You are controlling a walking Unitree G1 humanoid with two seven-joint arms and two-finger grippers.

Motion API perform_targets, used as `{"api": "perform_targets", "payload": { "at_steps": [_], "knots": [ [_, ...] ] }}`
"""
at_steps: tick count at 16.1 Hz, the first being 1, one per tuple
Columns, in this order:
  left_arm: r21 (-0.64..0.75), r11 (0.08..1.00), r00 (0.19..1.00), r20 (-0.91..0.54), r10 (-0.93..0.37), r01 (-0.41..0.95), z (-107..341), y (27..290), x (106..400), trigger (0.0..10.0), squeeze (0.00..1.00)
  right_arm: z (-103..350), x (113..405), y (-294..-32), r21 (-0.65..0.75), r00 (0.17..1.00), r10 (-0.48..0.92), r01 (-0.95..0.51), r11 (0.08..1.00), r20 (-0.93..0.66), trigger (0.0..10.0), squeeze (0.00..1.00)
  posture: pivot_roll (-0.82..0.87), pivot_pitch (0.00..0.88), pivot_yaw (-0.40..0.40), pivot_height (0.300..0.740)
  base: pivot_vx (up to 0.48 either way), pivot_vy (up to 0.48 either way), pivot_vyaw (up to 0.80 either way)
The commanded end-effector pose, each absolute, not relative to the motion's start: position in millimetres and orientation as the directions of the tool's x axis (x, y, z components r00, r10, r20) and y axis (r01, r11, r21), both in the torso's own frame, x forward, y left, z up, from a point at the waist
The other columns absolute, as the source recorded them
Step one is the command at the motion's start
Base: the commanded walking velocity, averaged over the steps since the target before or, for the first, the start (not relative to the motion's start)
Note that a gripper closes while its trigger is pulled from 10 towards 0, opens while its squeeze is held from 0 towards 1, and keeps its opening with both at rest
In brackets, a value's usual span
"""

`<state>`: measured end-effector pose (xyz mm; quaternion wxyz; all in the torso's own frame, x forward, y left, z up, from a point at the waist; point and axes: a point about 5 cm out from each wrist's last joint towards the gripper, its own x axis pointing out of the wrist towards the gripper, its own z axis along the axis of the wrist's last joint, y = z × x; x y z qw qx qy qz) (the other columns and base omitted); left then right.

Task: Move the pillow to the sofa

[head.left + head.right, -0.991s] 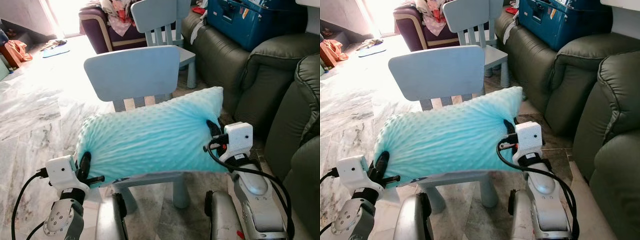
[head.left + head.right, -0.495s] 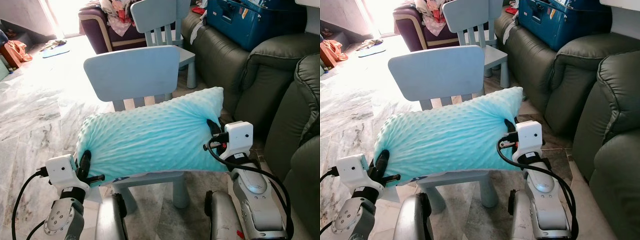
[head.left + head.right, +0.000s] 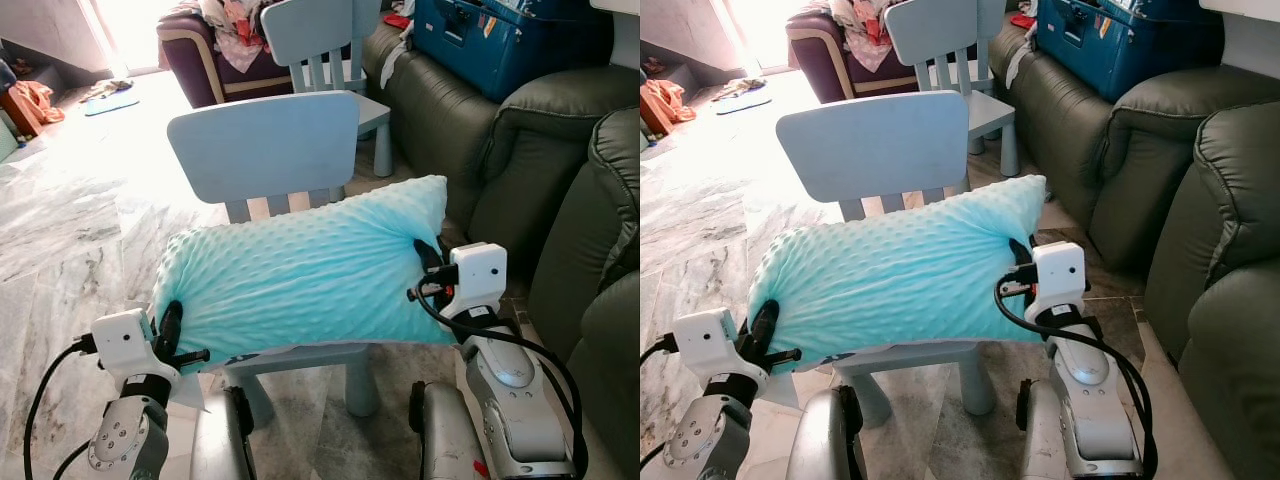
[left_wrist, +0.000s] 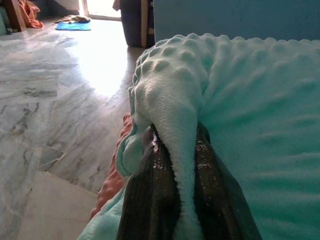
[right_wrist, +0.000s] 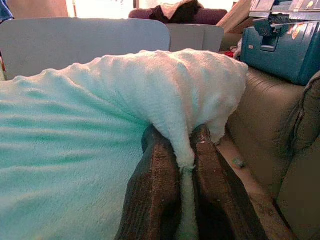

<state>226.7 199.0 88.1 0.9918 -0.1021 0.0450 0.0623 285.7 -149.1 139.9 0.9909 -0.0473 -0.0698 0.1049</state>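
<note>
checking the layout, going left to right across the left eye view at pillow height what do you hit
left gripper → pillow → right gripper → green sofa

Hardly any shift to report across the last second. No drift at the right gripper (image 3: 1018, 255), pinched on the end of the bumpy turquoise fleece pillow (image 3: 300, 270): now just as high and as far toward the robot's right as a second ago. Correspondingly, the same pull along that end of the pillow above the pale blue plastic child's chair (image 3: 265, 140). No difference to tell of.
</note>
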Motion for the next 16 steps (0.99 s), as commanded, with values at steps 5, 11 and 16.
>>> {"api": "perform_targets", "payload": {
  "at_steps": [5, 11, 16],
  "knots": [
    [-0.172, 0.970, 0.982, -0.114, 0.152, -0.170, 84.9, 208.7, 224.7, 10.0, 0.00, 151.4, 287.2, -151.4, -0.103, 0.966, 0.190, -0.175, 0.979, 0.174, 0.0, 0.00, -0.17, 0.000, 0.118, 0.528, 0.000, 0.000, 0.00],
    [-0.170, 0.971, 0.982, -0.117, 0.147, -0.165, 83.5, 208.1, 224.0, 10.0, 0.00, 149.8, 287.5, -151.6, -0.105, 0.968, 0.190, -0.174, 0.979, 0.166, 0.0, 0.00, -0.17, 0.000, 0.118, 0.593, 0.000, 0.000, 0.00],
    [-0.171, 0.972, 0.983, -0.119, 0.143, -0.162, 83.1, 207.9, 224.1, 10.0, 0.00, 149.4, 288.1, -151.5, -0.103, 0.968, 0.190, -0.175, 0.979, 0.163, 0.0, 0.00, -0.17, 0.000, 0.121, 0.658, 0.000, 0.000, 0.00]
  ]
}}
